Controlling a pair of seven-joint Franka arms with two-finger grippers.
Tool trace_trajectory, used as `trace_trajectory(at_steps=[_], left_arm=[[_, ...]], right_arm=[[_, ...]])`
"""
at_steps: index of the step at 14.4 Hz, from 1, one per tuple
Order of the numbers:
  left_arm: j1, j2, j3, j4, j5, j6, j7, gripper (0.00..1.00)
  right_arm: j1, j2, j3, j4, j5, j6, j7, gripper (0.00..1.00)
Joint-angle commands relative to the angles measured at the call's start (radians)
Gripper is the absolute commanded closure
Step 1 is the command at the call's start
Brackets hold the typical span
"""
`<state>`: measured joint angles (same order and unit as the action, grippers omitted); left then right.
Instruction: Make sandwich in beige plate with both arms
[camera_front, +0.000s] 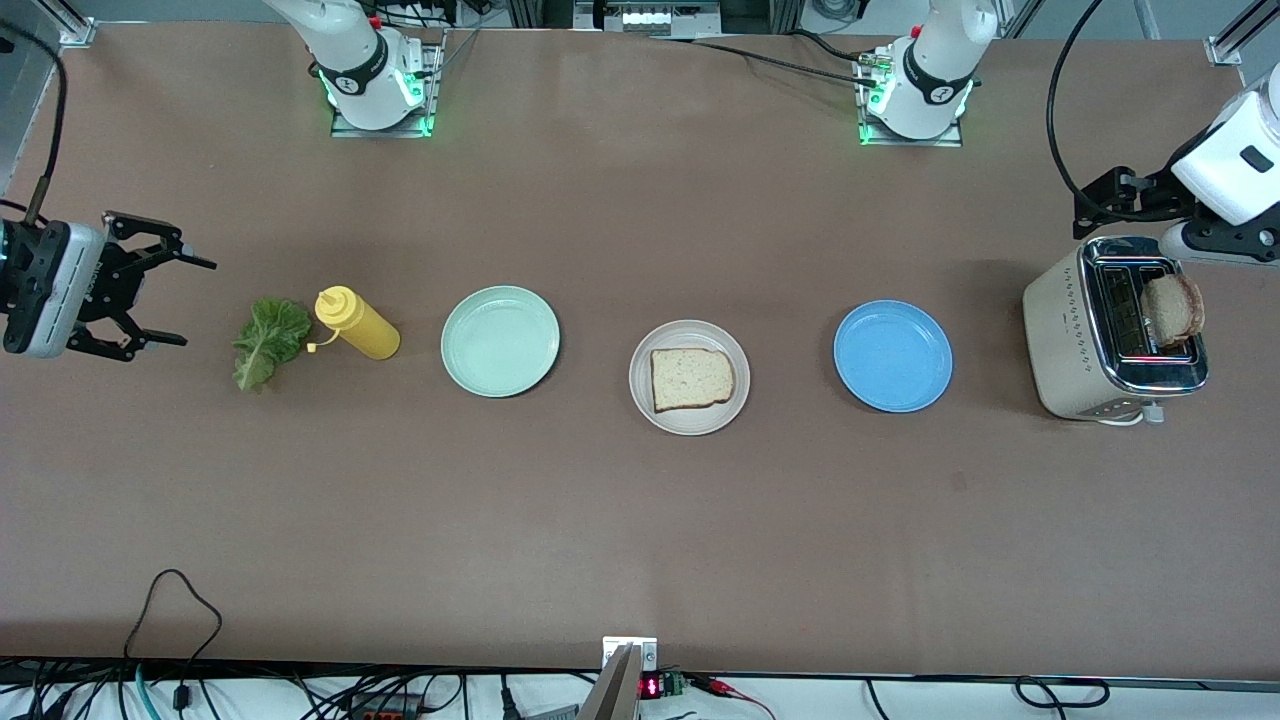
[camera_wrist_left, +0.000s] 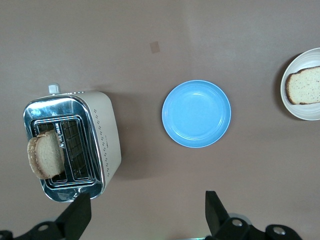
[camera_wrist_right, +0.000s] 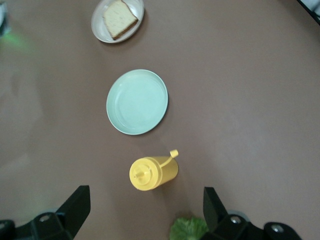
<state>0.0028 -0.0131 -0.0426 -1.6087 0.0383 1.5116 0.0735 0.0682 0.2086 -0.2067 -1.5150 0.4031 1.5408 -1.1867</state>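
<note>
On the table's middle, front view, the beige plate (camera_front: 689, 377) carries one toast slice (camera_front: 691, 379) lying flat, well apart from both grippers. Right gripper (camera_front: 160, 300) hangs spread near the lettuce leaf (camera_front: 268, 342). Left wrist view: left gripper (camera_wrist_left: 145, 212), fingers spread, empty, near the toaster (camera_wrist_left: 75, 145). Right wrist view: spread fingers (camera_wrist_right: 77, 207) frame the mustard bottle (camera_wrist_right: 152, 172).
</note>
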Motion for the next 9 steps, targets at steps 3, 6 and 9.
trace_trajectory(at_steps=[3,6,9], left_arm=[[0.020,-0.007,-0.002,-0.002,-0.015,-0.004,0.012,0.00],[0.029,-0.005,-0.002,-0.005,-0.014,-0.013,0.006,0.00],[0.059,0.010,-0.002,-0.002,-0.015,-0.010,0.002,0.00]], right_arm=[[0.022,-0.066,0.078,0.018,-0.174,0.018,0.359,0.00],[0.022,-0.087,0.139,0.022,-0.242,0.016,0.614,0.00],[0.027,-0.090,0.162,0.022,-0.291,0.015,0.769,0.00]])
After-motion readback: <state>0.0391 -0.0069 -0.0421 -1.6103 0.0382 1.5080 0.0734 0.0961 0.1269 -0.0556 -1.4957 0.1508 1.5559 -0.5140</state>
